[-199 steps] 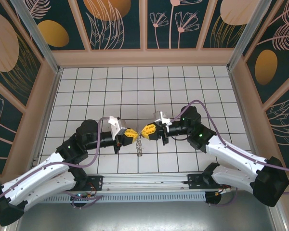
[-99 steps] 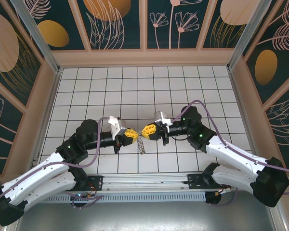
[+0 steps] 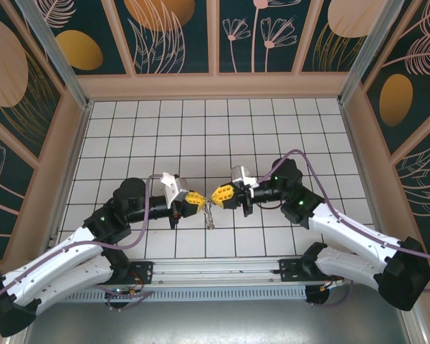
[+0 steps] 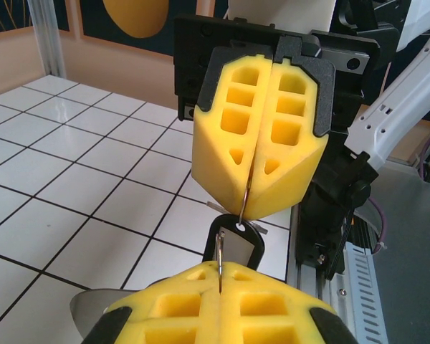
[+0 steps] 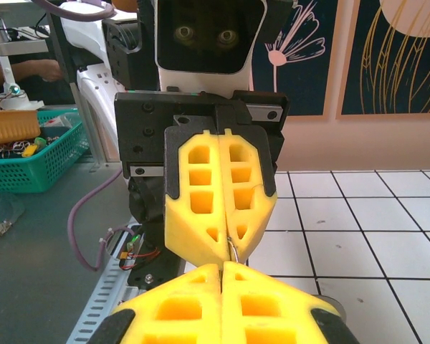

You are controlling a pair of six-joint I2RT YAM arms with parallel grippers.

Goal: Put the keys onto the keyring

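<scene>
Your left gripper (image 4: 220,271) is clamped shut on the keyring (image 4: 258,246), which sticks out just past its tip. Just beyond, the keys meet it, their thin metal piece pinched in your shut right gripper (image 4: 253,210), tip to tip above the bench (image 4: 72,179). Risk: push off-line and the thin wire bends or slips from the grip, and everything drops.

From the left wrist we see the keys (image 4: 236,242) only as a black loop hanging beyond the left hand's (image 4: 220,276) tips, the keyring as a thin wire lost in the left hand's seam, and from above the dangling piece (image 3: 210,213) is too small for us to tell.
</scene>
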